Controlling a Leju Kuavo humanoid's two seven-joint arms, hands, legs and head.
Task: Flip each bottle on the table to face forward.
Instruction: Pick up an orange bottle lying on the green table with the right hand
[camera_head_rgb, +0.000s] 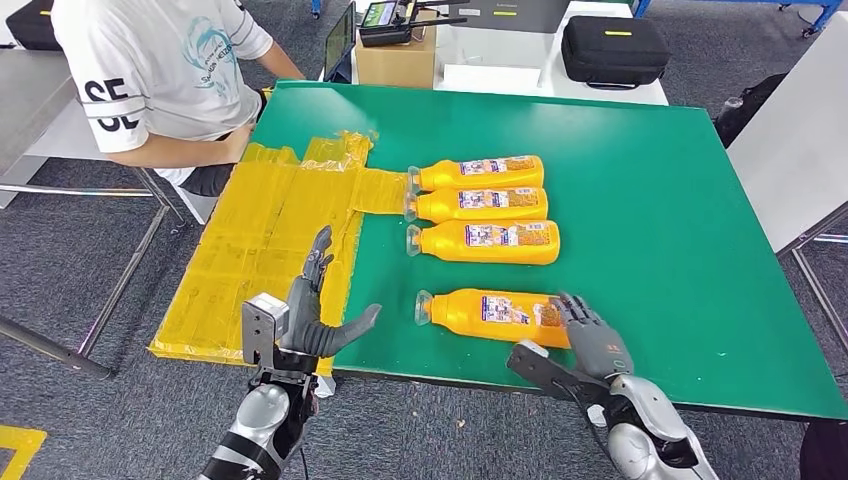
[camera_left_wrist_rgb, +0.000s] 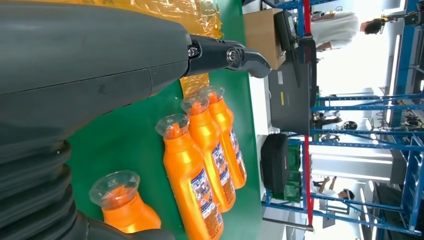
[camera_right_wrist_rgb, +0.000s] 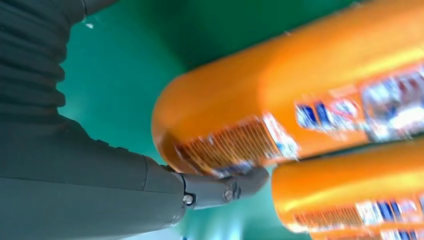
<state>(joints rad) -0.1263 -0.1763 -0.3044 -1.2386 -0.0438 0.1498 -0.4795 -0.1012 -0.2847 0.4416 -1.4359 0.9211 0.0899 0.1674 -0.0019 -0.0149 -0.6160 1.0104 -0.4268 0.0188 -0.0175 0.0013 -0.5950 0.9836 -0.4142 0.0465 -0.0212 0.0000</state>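
Four orange bottles with clear caps lie on their sides on the green table (camera_head_rgb: 660, 230), caps pointing left. Three lie close together in a stack of rows (camera_head_rgb: 480, 172), (camera_head_rgb: 482, 204), (camera_head_rgb: 487, 241). The fourth bottle (camera_head_rgb: 488, 314) lies alone nearer the front edge. My right hand (camera_head_rgb: 590, 342) reaches its base end, with fingers over the end and the thumb (camera_right_wrist_rgb: 220, 190) clear of the bottle (camera_right_wrist_rgb: 300, 100). My left hand (camera_head_rgb: 310, 322) hovers open over the yellow patch, left of the fourth bottle's cap (camera_left_wrist_rgb: 116, 189), holding nothing.
A yellow taped patch (camera_head_rgb: 260, 240) covers the table's left front part. A person in a white T-shirt (camera_head_rgb: 160, 70) sits at the far left corner. Behind the table stand a cardboard box (camera_head_rgb: 395, 60) and a black case (camera_head_rgb: 612, 48). The table's front edge is just under both hands.
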